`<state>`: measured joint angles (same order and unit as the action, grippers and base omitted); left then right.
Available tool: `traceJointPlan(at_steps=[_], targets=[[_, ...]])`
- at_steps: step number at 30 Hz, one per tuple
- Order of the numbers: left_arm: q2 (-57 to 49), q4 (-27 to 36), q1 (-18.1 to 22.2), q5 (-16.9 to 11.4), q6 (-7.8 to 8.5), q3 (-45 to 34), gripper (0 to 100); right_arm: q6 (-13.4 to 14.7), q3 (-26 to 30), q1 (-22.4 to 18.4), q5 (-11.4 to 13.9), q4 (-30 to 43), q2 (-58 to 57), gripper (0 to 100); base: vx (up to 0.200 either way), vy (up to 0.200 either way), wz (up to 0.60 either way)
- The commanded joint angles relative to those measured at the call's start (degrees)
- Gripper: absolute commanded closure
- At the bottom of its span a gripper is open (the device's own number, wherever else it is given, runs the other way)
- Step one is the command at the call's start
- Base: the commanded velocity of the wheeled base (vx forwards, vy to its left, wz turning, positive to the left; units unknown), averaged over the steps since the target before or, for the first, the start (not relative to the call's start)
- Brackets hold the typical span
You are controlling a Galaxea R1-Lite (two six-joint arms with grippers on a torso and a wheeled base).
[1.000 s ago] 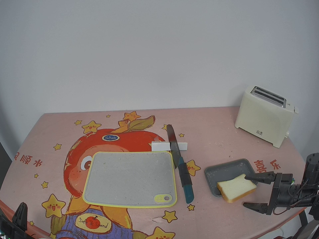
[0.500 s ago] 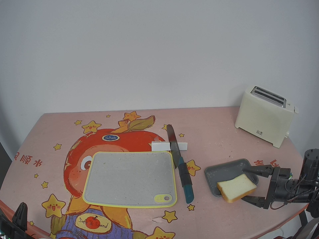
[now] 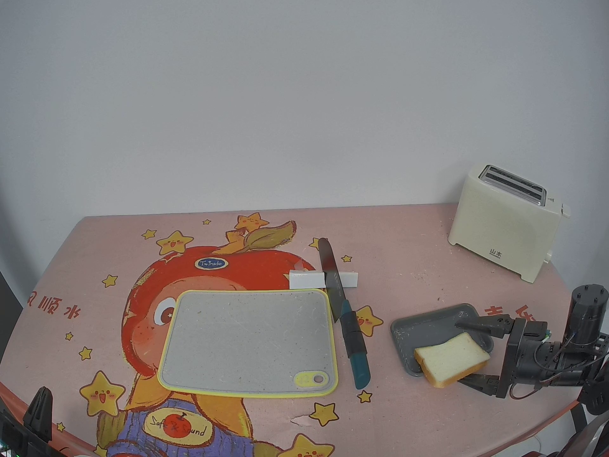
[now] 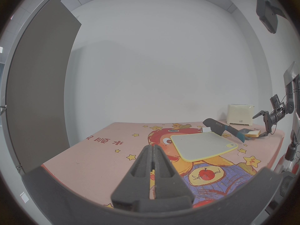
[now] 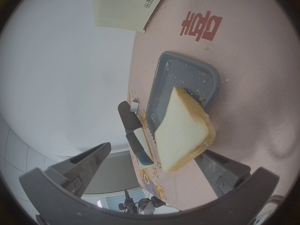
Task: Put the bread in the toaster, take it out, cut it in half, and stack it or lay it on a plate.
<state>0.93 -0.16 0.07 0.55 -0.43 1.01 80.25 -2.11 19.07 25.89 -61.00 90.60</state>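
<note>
R gripper advanced, fingers spread astride bread, one part-hidden; L gripper fingers together.

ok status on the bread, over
Right gripper open, straddling the bread, not yet closed. Bread half on gray plate, overhanging its rim. Left gripper shut, idle. Nothing blocking the toaster.

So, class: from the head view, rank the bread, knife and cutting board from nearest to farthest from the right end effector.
1. Bread, on the grey plate, between the open fingers of the right end effector.
2. Knife, further to the robot's left, near mid-table.
3. Cutting board, farthest to the left, just beyond the knife.
</note>
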Motion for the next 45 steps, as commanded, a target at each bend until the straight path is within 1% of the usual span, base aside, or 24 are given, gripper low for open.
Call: traceJointPlan(at_steps=[1, 8, 9, 19, 27, 31, 37, 45], targets=[[-0.49, -0.02, 0.01, -0.02, -0.01, -1.01, 100, -0.01, 0.18, -0.08, 0.03, 0.01, 0.10, 0, 0.000, 0.000, 0.00], [-0.49, -0.02, 0.01, -0.02, -0.01, -1.01, 100, -0.09, 0.35, -0.26, 0.03, -0.08, 1.16, 0, 0.000, 0.000, 0.00], [-0.49, -0.02, 0.01, -0.02, -0.01, -1.01, 100, -0.09, 0.44, -0.26, 0.03, -0.08, 1.25, 100, 0.000, 0.000, 0.00], [-0.49, -0.02, 0.01, 0.07, -0.01, -1.01, 100, -0.09, 1.49, 0.01, 0.03, 0.01, 5.38, 100, 0.000, 0.000, 0.00], [-0.49, -0.02, 0.01, 0.07, -0.01, -1.01, 100, -0.09, 1.41, 0.27, 0.03, -0.08, 4.41, 100, 0.000, 0.000, 0.00], [-0.49, -0.02, 0.01, 0.07, -0.01, -1.01, 100, -0.09, 1.67, 0.01, 0.03, -0.08, 2.39, 100, 0.000, 0.000, 0.00], [-0.49, -0.11, 0.01, 0.07, -0.01, -1.01, 100, -0.09, 1.85, -0.35, 0.03, -0.08, 2.30, 100, 0.000, 0.000, 0.00], [-0.49, -0.02, 0.01, -0.02, -0.01, -1.01, 100, -0.18, 0.70, 0.09, -0.14, -0.26, 2.04, 100, 0.000, 0.000, 0.00]])
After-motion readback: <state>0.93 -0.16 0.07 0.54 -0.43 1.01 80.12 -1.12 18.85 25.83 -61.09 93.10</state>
